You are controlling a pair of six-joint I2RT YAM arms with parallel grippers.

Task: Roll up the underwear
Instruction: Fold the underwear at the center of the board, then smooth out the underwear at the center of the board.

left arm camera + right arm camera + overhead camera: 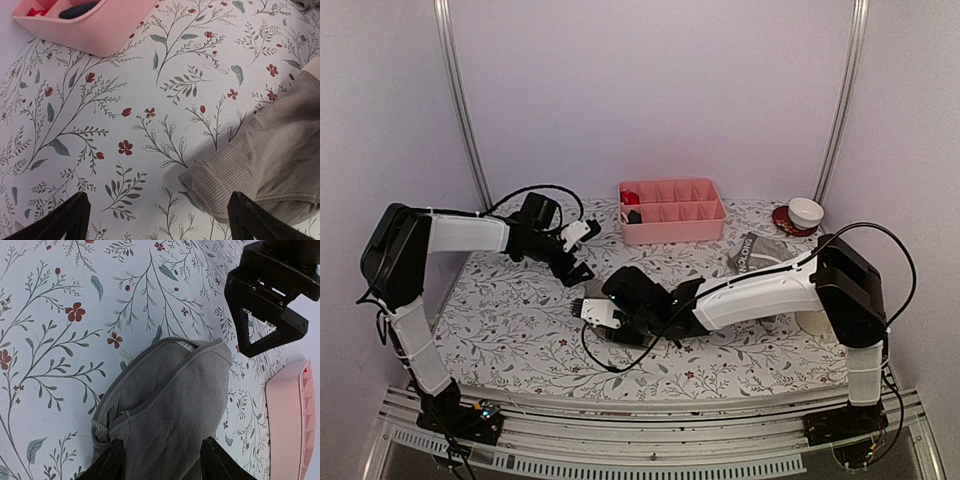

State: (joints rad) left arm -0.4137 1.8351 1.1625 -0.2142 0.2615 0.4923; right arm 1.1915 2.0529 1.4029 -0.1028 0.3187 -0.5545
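The right fingers [107, 465] stand part-open, one on each side of the folded grey briefs [170, 395]; a grip cannot be confirmed. The left fingers [70, 220] are fully spread and empty, above the surface [125, 100] beside the briefs. The boxer-briefs [755, 252] lie near the pink tray [670, 232].

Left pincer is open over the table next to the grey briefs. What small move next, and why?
Probably shift the left pincer sideways toward the grey briefs and lower it over their nearest edge. Its jaws stand wide over the patterned table, with the cloth only reaching one finger, while the right pincer straddles the bundle's other end.
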